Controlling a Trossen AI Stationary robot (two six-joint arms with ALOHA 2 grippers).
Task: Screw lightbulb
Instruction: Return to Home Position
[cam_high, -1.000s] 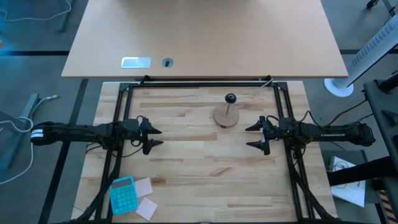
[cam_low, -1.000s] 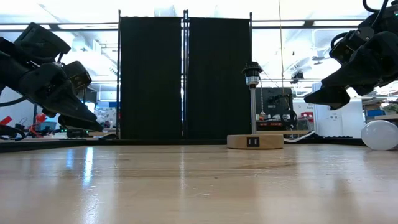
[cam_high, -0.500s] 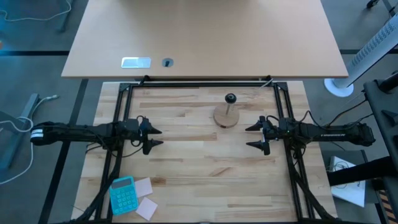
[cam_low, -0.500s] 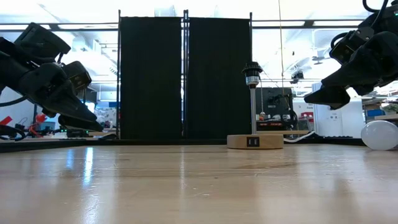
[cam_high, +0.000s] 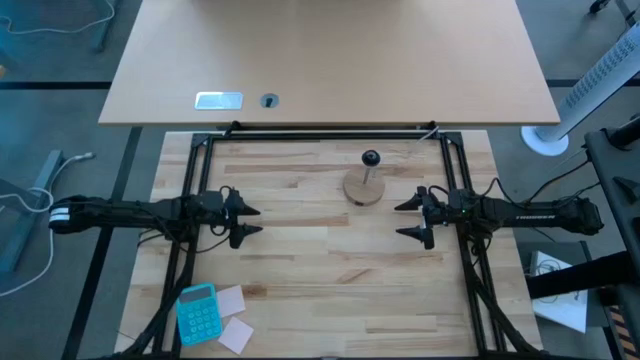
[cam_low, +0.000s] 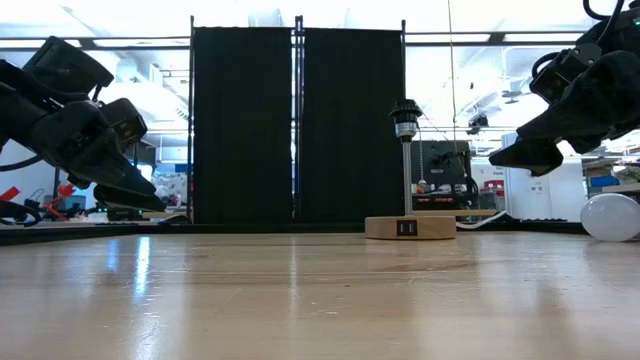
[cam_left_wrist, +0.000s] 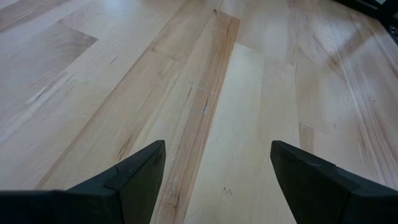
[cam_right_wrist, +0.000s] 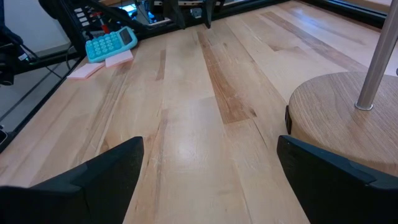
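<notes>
The lightbulb, a glossy white globe, lies on the table at the right edge of the low view, below my right arm. It does not show in the high view. The wooden disc stand with its thin post and black socket stands at the middle far part of the table. My left gripper hovers open over bare wood at the left. My right gripper hovers open at the right, just near of the stand's disc, with nothing between its fingers.
A teal calculator and pink paper notes lie at the near left corner. Black frame rails run along the table's far, left and right sides. A larger light-brown tabletop lies beyond the far edge. Bare wood spans between the grippers.
</notes>
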